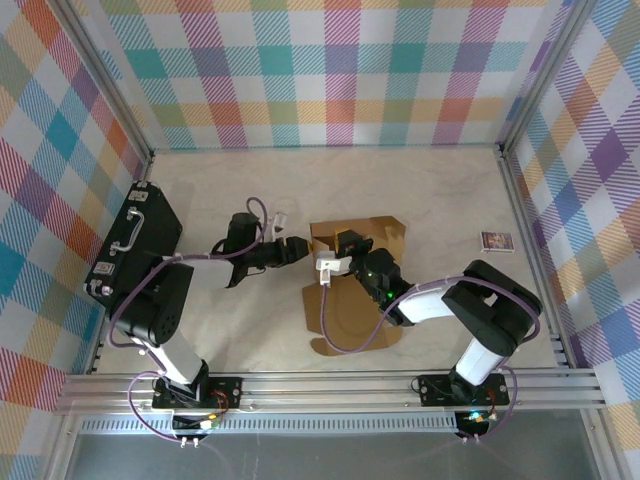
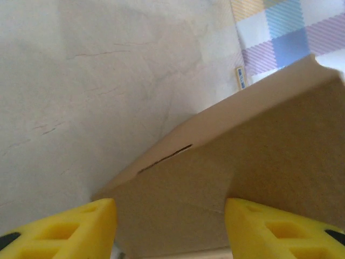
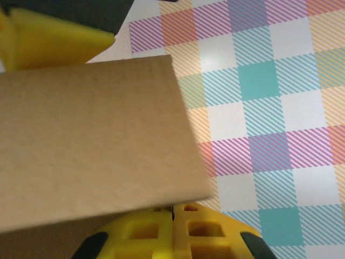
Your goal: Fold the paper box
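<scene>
Both arms reach inward, left pincer (image 1: 297,248) with fingers spread apart, right pincer (image 3: 172,229) with fingers pressed together.

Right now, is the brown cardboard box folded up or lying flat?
Half folded: the brown corrugated cardboard box has far flaps standing up; its near part lies flat.

Bare table (image 1: 400,190) beyond paper box (image 1: 345,300) (case (image 1: 135,240) leftward)

a robot lab cell: plaid walls (image 1: 330,70), aluminium frame (image 1: 330,388).
</scene>
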